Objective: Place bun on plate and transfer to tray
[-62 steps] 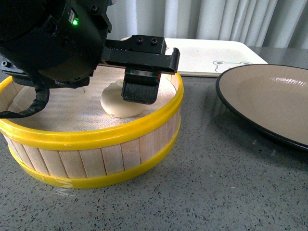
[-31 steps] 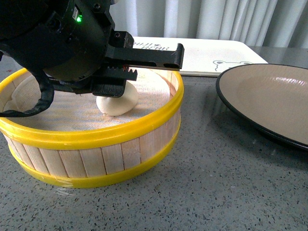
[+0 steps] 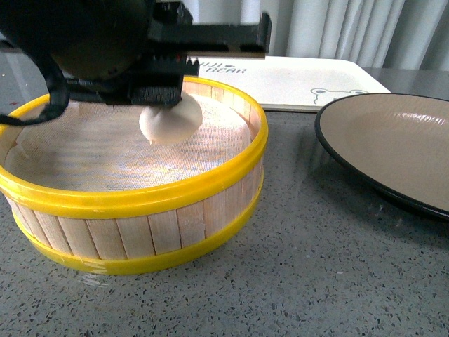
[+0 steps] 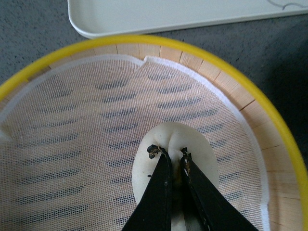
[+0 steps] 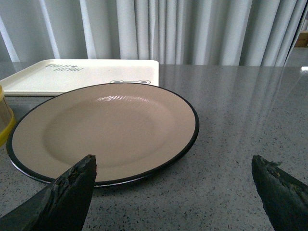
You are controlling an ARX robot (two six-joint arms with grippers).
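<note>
The white bun [image 3: 170, 119] hangs in my left gripper [image 3: 165, 98], lifted clear of the mesh liner inside the yellow-rimmed steamer basket [image 3: 140, 200]. In the left wrist view the black fingers pinch the top of the bun [image 4: 199, 149], with the gripper [image 4: 169, 153] shut on it. The taupe plate [image 3: 393, 140] with black rim sits empty to the right of the basket; it also shows in the right wrist view [image 5: 106, 127]. The cream tray [image 3: 302, 81] lies behind, also in the right wrist view [image 5: 82, 74]. My right gripper [image 5: 173, 166] is open, just in front of the plate.
The basket's white mesh liner [image 4: 72, 144] is otherwise bare. A grey speckled tabletop [image 3: 316, 267] lies in front of basket and plate. Grey curtains [image 5: 192, 29] hang behind the table.
My left gripper has closed on the bun and lifted it off the mesh liner, rising within the basket. The plate and tray have not moved.
</note>
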